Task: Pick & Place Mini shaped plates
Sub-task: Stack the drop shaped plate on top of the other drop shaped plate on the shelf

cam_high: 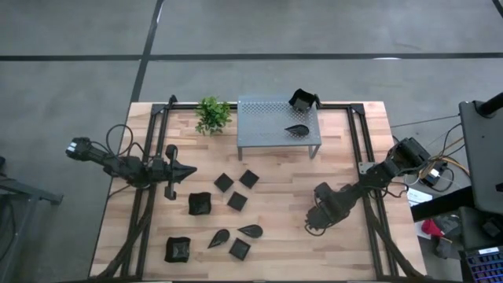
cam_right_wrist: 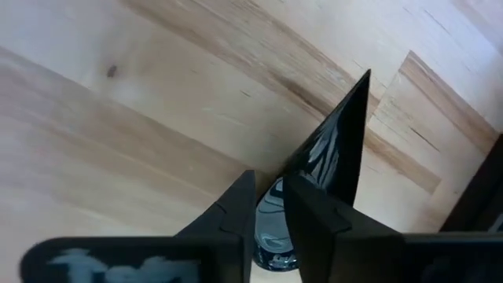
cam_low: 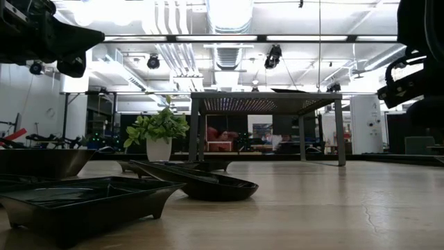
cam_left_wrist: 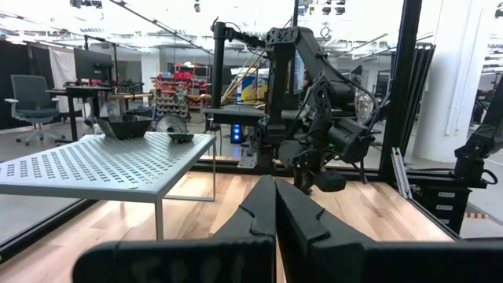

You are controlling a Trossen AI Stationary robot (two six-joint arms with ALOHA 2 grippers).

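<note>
My right gripper [cam_right_wrist: 269,196] is shut on a black teardrop-shaped mini plate [cam_right_wrist: 338,149] over bare wood at the table's right [cam_high: 314,224]. My left gripper [cam_high: 187,169] is shut and empty at the table's left, beside the loose plates; its fingers [cam_left_wrist: 275,208] are together. Several black mini plates lie on the wood: flat squares [cam_high: 236,200], a deep square [cam_high: 200,203], and teardrops [cam_high: 251,231]. On the grey perforated shelf [cam_high: 267,118] sit a deep plate [cam_high: 302,100] and a teardrop plate [cam_high: 296,130]. My right gripper pinches the teardrop plate between its two fingers at the wide, rounded end [cam_right_wrist: 271,216]. The pointed tip [cam_right_wrist: 360,94] sticks out past the fingertips. The plate stands tilted on edge in the hold, its glossy face showing, with the tabletop behind it.
A small green plant [cam_high: 212,114] stands at the far edge, left of the shelf. More plates lie near the front left [cam_high: 178,248] and fill the low view's foreground [cam_low: 208,184]. Black frame rails [cam_high: 357,134] run along the table's sides. Bare wood lies between the shelf and my right gripper.
</note>
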